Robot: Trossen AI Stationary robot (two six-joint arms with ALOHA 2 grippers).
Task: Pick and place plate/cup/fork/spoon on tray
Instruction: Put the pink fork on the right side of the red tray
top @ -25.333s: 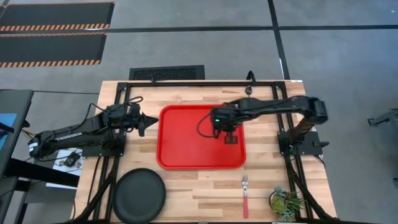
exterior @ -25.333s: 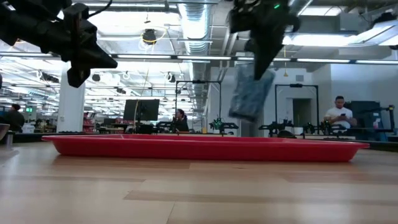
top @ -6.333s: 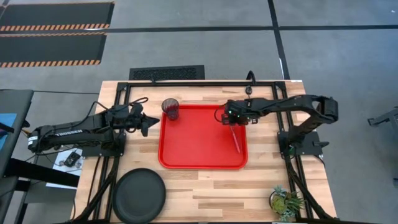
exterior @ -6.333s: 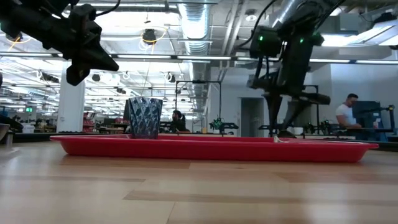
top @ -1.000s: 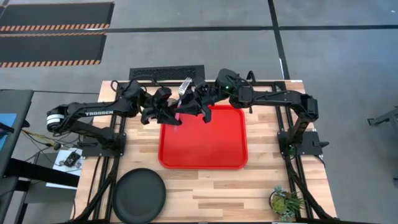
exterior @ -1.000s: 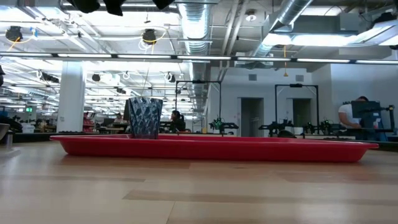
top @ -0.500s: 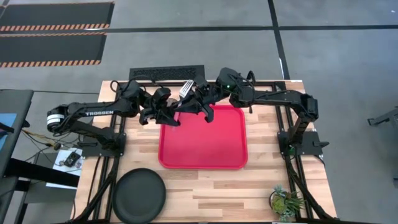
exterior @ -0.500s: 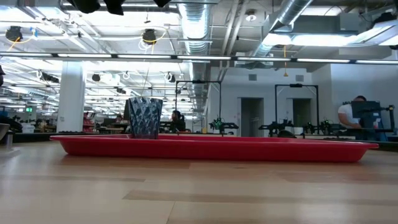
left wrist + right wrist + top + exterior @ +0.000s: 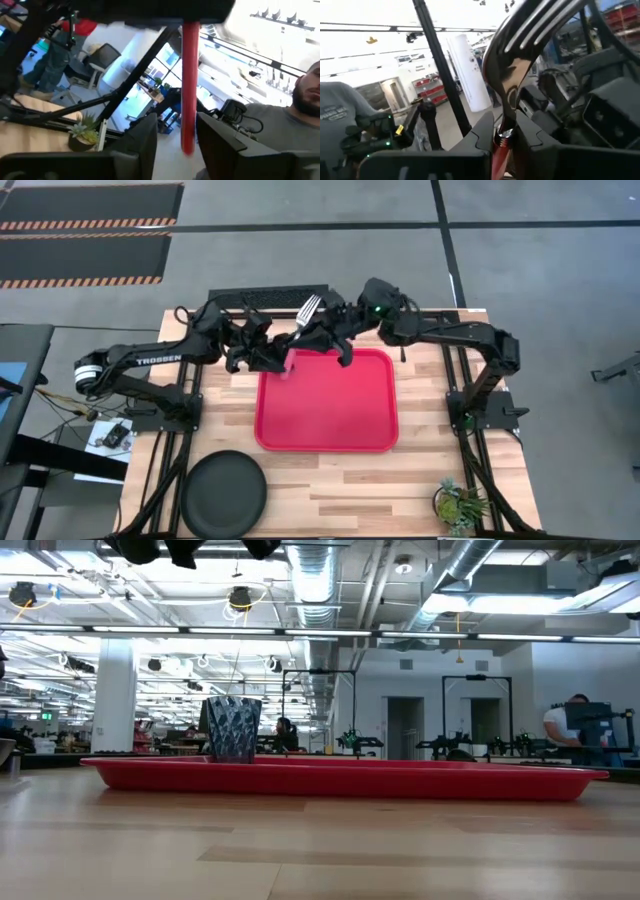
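Observation:
The fork (image 9: 303, 320), with silver tines and a red handle, hangs in the air above the far edge of the red tray (image 9: 340, 420). My right gripper (image 9: 325, 335) is shut on it. My left gripper (image 9: 272, 358) stands open, its fingers on either side of the red handle (image 9: 190, 85) near its free end. The cup (image 9: 232, 728) stands upright on the tray's far left part; in the high view the arms hide it. The black plate (image 9: 224, 493) lies on the table at the near left. The spoon is out of view. My right gripper pinches the fork between its two fingers at the neck (image 9: 504, 131), where the metal meets the red handle. The tines (image 9: 535, 27) stick out past the fingers, and the handle runs back toward my left gripper. The fork is lifted clear of the tray.
A small potted plant (image 9: 458, 505) stands at the table's near right corner. The tray's middle and near part are bare red. People stand in the room beyond the table (image 9: 305, 100).
My right gripper has gone well up and toward the table's far side with the fork, so the tines now stand farther toward the far edge. My left gripper has come up close by the handle's end.

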